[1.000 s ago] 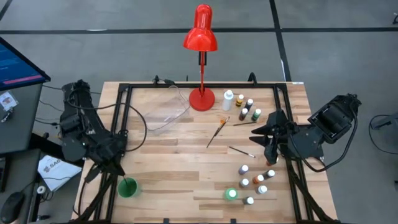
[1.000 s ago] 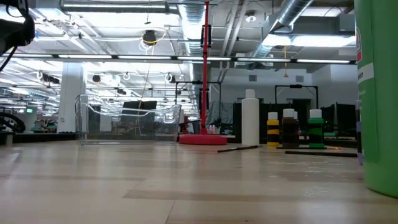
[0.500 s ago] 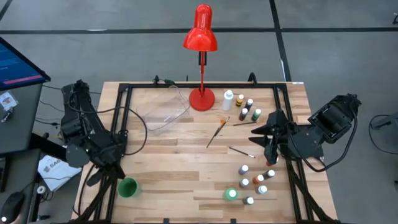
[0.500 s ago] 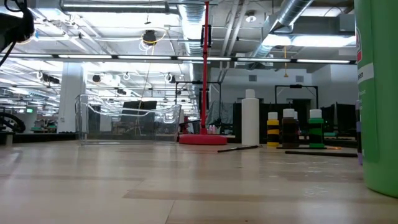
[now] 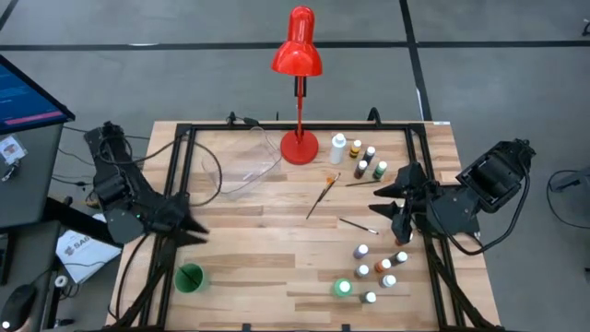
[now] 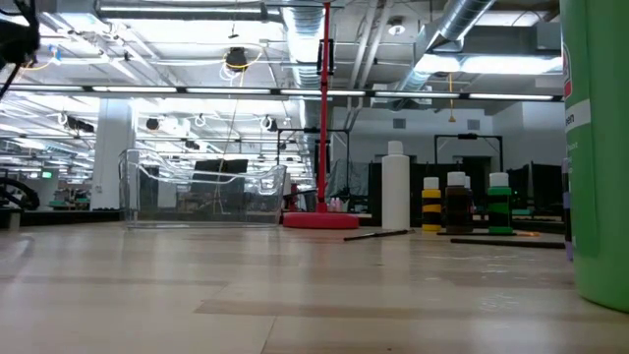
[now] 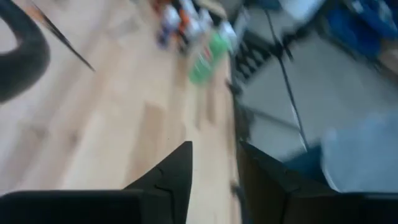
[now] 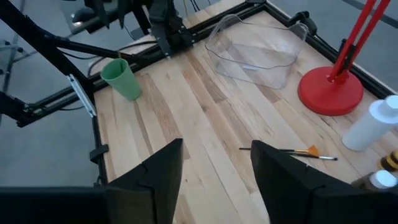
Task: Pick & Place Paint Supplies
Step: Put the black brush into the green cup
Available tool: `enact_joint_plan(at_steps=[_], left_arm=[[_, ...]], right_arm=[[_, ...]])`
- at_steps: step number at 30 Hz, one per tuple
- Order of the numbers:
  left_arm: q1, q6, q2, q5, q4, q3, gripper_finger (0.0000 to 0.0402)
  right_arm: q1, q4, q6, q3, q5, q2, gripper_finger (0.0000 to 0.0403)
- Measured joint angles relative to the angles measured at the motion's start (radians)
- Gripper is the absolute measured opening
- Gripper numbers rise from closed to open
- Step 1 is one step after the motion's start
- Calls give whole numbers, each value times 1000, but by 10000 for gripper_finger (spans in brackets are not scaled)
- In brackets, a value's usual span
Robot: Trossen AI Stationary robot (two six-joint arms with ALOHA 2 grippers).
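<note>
Small paint bottles stand upright in two groups on the wooden table: one [image 5: 361,159] at the far right beside the lamp, one [image 5: 376,267] at the near right. Thin brushes [image 5: 323,195] [image 5: 358,224] lie flat between the groups. A green cup [image 5: 189,277] stands upright at the near left. My left gripper [image 5: 195,229] [image 7: 213,165] hovers open just beyond the cup, with nothing between its fingers. My right gripper [image 5: 385,205] [image 8: 216,165] hangs open over the right side, above the brushes, and is empty too.
A tall red desk lamp [image 5: 299,143] stands at the far middle, with a clear plastic container [image 5: 244,166] to its left. A black frame [image 5: 175,184] runs along the table's edges. One green bottle [image 6: 595,147] stands very close to the low camera.
My left gripper has drawn back from the green cup and swung toward the table's far edge, turning so that it points toward the table's right. The cup stays upright where it was. My right arm has kept still.
</note>
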Motion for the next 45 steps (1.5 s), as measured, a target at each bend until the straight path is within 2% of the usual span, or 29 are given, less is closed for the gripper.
enact_joint_plan(at_steps=[2, 6, 9, 12, 15, 21, 27, 32, 36, 45], left_arm=[[77, 42, 18, -45, 49, 0, 124], [249, 98, 69, -53, 132, 0, 126], [356, 95, 106, -29, 169, -1, 126], [430, 93, 141, -6, 209, -1, 126], [473, 99, 163, 33, 228, -1, 126], [496, 100, 183, 62, 230, -1, 126], [496, 100, 181, 62, 237, -1, 126], [496, 100, 181, 62, 240, -1, 126], [496, 100, 181, 62, 247, -1, 126], [496, 97, 181, 62, 256, -1, 126]], right_arm=[[-7, -54, 54, 0, 37, 0, 177], [-58, -190, 261, -1, 90, 0, 170], [-134, -163, 317, -42, 94, -2, 172], [-208, -187, 348, -92, 14, 1, 179], [-280, -185, 294, -189, -137, 3, 188], [-316, -175, 171, -417, -380, -6, 201], [-313, 36, 72, -659, -572, -48, 199], [-322, 188, 46, -821, -630, -66, 202], [-350, 276, 17, -935, -720, -80, 202], [-370, 389, -39, -1076, -744, -98, 202]])
